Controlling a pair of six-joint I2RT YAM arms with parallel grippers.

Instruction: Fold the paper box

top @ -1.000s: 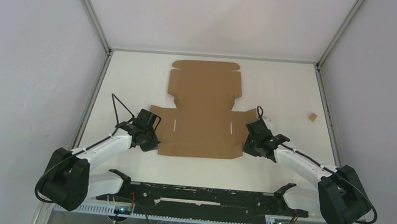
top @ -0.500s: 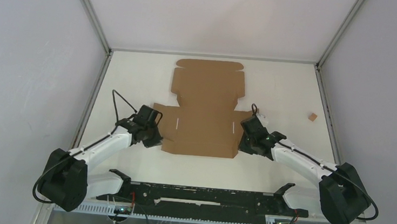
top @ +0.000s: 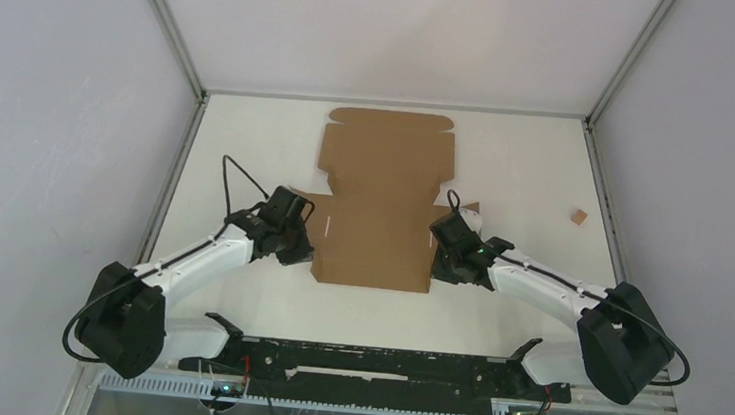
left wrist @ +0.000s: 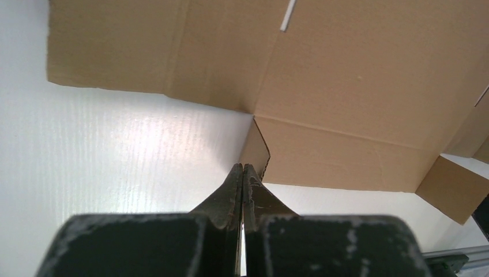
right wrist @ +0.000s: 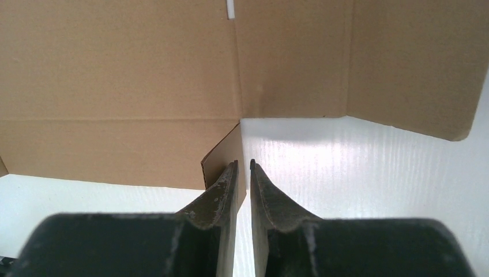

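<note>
the paper box (top: 379, 204) is plain brown. the table (top: 537, 172) is white. the little scrap (top: 578, 216) is brown too.

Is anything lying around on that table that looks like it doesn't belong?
One thing: a tiny brown cardboard scrap lies alone near the right edge of the white table, well apart from the large brown cardboard box blank. It looks like a stray offcut.

My top camera looks down over the whole table (top: 248, 147). Both wrist cameras sit low and close, facing opposite sides of the paper box (top: 381, 199), which all views share.
</note>
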